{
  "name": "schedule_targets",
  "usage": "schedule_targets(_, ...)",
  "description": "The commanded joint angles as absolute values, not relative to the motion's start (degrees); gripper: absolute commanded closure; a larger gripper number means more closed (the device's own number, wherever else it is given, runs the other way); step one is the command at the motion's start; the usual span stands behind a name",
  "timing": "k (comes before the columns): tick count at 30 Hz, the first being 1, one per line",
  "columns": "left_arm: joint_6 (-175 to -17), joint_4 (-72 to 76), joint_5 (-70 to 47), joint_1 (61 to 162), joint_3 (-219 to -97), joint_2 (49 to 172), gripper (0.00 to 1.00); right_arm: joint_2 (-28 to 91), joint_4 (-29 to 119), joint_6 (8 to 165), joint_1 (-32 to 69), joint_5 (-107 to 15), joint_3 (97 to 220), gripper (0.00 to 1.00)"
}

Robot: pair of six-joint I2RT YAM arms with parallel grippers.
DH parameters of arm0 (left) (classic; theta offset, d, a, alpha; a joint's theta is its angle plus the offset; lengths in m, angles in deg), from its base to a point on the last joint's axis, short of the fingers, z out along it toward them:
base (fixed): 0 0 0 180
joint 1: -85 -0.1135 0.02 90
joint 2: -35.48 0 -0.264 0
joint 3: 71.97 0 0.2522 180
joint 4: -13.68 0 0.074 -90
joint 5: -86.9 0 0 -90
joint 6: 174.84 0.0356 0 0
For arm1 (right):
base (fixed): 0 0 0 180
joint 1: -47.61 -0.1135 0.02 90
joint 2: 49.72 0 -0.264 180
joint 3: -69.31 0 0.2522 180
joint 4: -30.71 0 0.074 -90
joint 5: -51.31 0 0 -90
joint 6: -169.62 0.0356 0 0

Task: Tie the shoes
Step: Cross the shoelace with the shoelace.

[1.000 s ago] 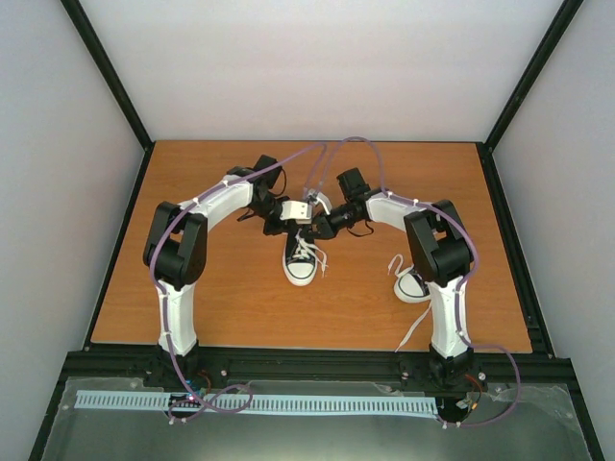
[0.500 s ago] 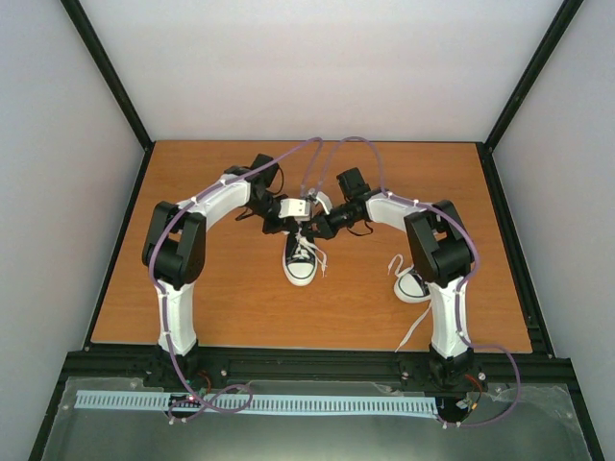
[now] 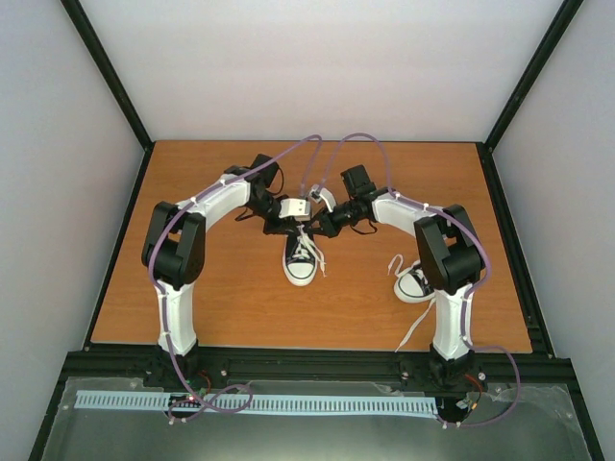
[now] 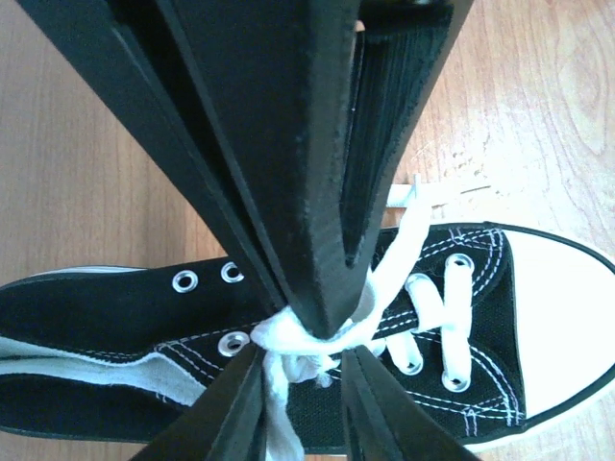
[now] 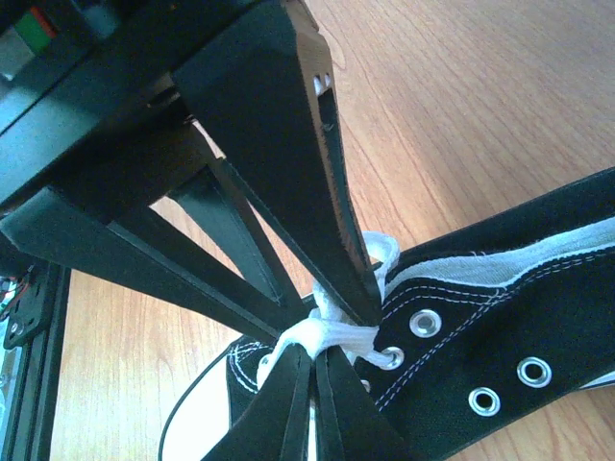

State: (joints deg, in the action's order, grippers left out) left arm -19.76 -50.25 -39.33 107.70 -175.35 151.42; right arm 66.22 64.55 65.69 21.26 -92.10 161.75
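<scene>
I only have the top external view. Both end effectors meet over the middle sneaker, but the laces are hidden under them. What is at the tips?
Observer: In the right wrist view, the right end effector is shut on a bunch of white lace.
Operator: And the left one?
Observer: The left wrist view puts the left end effector with its tips at that same bunch, over the throat of the middle sneaker. I cannot tell whether it grips.
Operator: Is the lower lacing in place?
Observer: Yes. In the left wrist view, lace crosses in rungs between the bunch and the white toe cap.
</scene>
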Motion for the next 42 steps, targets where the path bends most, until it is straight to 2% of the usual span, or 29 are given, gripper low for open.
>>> schedule_targets(1, -17.8, -52.1, -40.1, 106.9, -176.9, 148.7, 0.72, 64.4, 64.0, 65.4, 21.5, -92.6, 161.7, 0.96)
schedule_targets(6, -15.9, -53.6, -40.1, 106.5, -176.6, 147.0, 0.57, 64.0, 64.0, 65.5, 21.6, -92.1, 161.7, 0.95)
schedule_targets(10, -14.9, -56.2, -41.7, 106.5, -177.9, 146.9, 0.51, 64.2, 63.8, 66.0, 21.5, -92.1, 162.0, 0.95)
schedule_targets(13, -18.8, -55.5, -43.6, 106.5, -178.7, 147.1, 0.54, 64.1, 63.3, 66.7, 21.6, -91.6, 161.8, 0.95)
schedule_targets(17, -32.6, -46.8, -43.7, 106.5, -175.2, 143.6, 0.87, 63.9, 62.0, 68.1, 21.5, -91.5, 160.8, 0.96)
schedule_targets(18, -36.5, -43.3, -43.3, 106.5, -173.3, 142.4, 0.89, 63.8, 61.7, 68.4, 21.5, -91.3, 160.6, 0.96)
schedule_targets(19, -39.4, -42.1, -43.0, 106.5, -172.0, 141.1, 0.83, 63.8, 61.5, 68.6, 21.5, -91.2, 160.4, 0.96)
schedule_targets(21, -42.8, -40.2, -42.8, 106.5, -170.3, 138.6, 0.64, 63.7, 61.2, 69.0, 21.5, -91.0, 160.1, 0.96)
schedule_targets(24, -48.1, -38.3, -40.1, 106.5, -169.3, 135.0, 0.57, 63.9, 60.8, 69.6, 21.5, -90.8, 160.0, 0.96)
schedule_targets(27, -54.2, -36.9, -37.1, 106.4, -168.8, 133.4, 0.58, 64.3, 60.0, 70.6, 21.5, -90.4, 160.2, 0.96)
schedule_targets(31, -61.7, -33.4, -36.0, 106.5, -163.4, 132.9, 0.71, 64.1, 58.7, 72.5, 21.4, -90.0, 159.8, 0.97)
schedule_targets(39, -67.2, -28.3, -34.2, 108.3, -159.4, 134.5, 0.69, 63.8, 57.1, 74.1, 20.8, -90.3, 158.4, 0.97)
schedule_targets(42, -67.0, -28.3, -33.7, 109.4, -158.2, 134.8, 0.72, 63.7, 57.0, 74.3, 20.8, -90.3, 158.4, 0.97)
